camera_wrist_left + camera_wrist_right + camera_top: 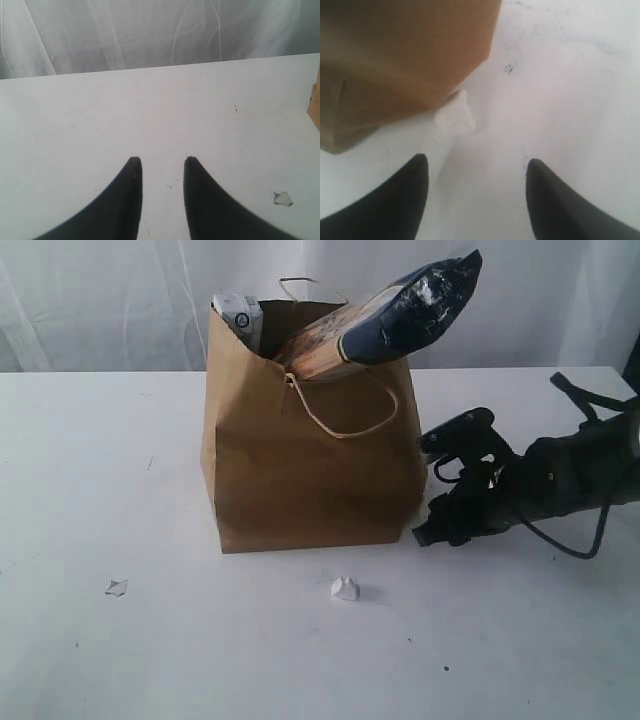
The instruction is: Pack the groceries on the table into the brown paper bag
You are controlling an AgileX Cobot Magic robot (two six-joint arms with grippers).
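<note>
The brown paper bag [310, 465] stands upright mid-table on the white table [100, 460]. A long navy-tan packet [400, 315] sticks out of its top, leaning right. A pale packet [240, 315] shows at the bag's left rim. Other groceries are hidden. My right gripper [436, 485] lies low beside the bag's right side, open and empty. In the right wrist view the right gripper [477, 162] has the bag's wall [395, 60] just ahead. The left gripper [162, 160] is open over bare table, with the bag's edge [315, 105] far to one side. The left arm is outside the exterior view.
A small crumpled white lump [344, 589] lies in front of the bag, and the right wrist view shows it as a white lump [455, 117] by the bag's corner. A flat paper scrap [116, 587] lies front left, also seen as a scrap [283, 199]. A white curtain hangs behind the table.
</note>
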